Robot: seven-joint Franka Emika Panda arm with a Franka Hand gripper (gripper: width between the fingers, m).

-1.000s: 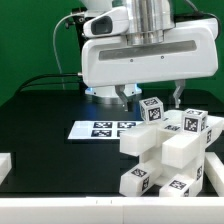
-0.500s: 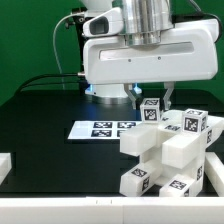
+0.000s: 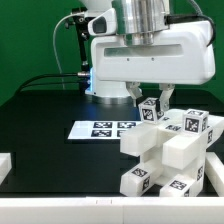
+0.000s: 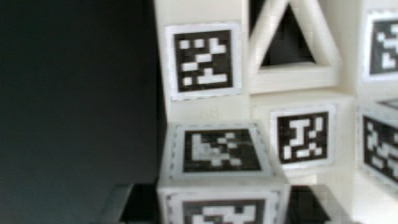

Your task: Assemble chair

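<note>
The chair (image 3: 165, 150) is a blocky white stack of tagged parts at the exterior view's right front. Its topmost tagged block (image 3: 150, 109) stands up at the back of the stack. My gripper (image 3: 150, 97) hangs straight over that block, one finger on each side of its top. In the wrist view the same block (image 4: 221, 160) is at the bottom, with my gripper (image 4: 222, 203) straddling it. The jaws are closed on the block. More tagged chair faces (image 4: 206, 58) lie beyond.
The marker board (image 3: 100, 128) lies flat on the black table to the exterior view's left of the chair. A white piece (image 3: 4, 166) sits at the left front edge and another (image 3: 216, 166) at the right edge. A green wall is behind.
The gripper has stayed over the top block and its fingers now stand closer together, flanking the block. The chair has not moved.
</note>
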